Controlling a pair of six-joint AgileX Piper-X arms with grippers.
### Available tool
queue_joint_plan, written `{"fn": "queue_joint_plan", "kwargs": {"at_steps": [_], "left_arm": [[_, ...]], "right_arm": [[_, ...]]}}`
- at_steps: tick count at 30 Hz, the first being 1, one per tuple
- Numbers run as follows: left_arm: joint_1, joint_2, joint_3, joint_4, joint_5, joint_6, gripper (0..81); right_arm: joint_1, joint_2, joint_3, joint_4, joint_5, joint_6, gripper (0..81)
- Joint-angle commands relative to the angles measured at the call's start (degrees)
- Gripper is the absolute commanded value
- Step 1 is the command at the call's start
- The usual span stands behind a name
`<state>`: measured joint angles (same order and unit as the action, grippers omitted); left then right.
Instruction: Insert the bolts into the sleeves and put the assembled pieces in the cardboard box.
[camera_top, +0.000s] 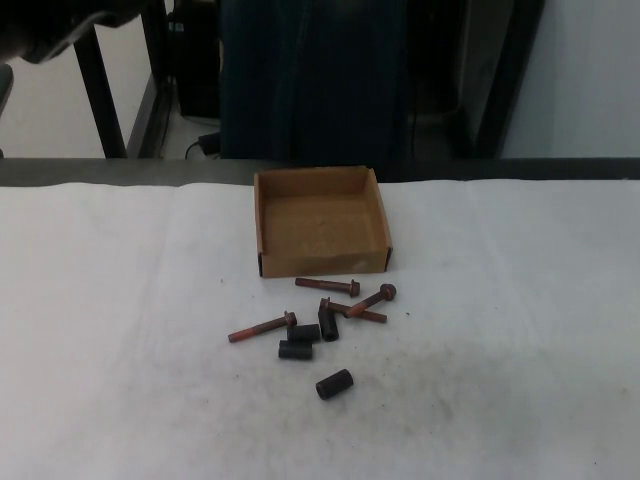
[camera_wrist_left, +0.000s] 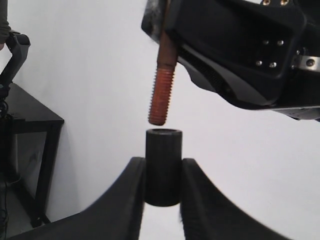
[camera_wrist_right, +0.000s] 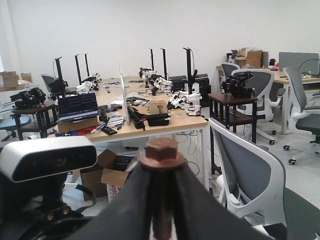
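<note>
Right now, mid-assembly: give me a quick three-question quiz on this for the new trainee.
1. True or false: the bolt in the right gripper is already inside the sleeve.
2. The left gripper is shut on: A) a bolt B) the sleeve C) nothing.
3. What lies in the cardboard box?
Key: 1 false, its threaded tip hangs just above the sleeve's mouth. 2 B. 3 nothing.
</note>
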<state>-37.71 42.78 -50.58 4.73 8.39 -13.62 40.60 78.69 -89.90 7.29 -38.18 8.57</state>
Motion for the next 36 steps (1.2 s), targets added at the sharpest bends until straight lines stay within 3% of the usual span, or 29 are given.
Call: {"fn": "queue_joint_plan", "kwargs": {"at_steps": [1, 36], "left_arm": [[-0.16, 0.09, -0.18, -1.36, -1.28, 0.81, 0.8], [-0.16, 2.03, -0.18, -11.01, -1.5, 8.06, 0.8]], "right_arm": [[0.07, 0.0, -0.24, -0.74, 0.2, 0.41, 0.3], [0.07, 0.0, -0.24, 1.0, 0.09, 3.02, 0.3]]}}
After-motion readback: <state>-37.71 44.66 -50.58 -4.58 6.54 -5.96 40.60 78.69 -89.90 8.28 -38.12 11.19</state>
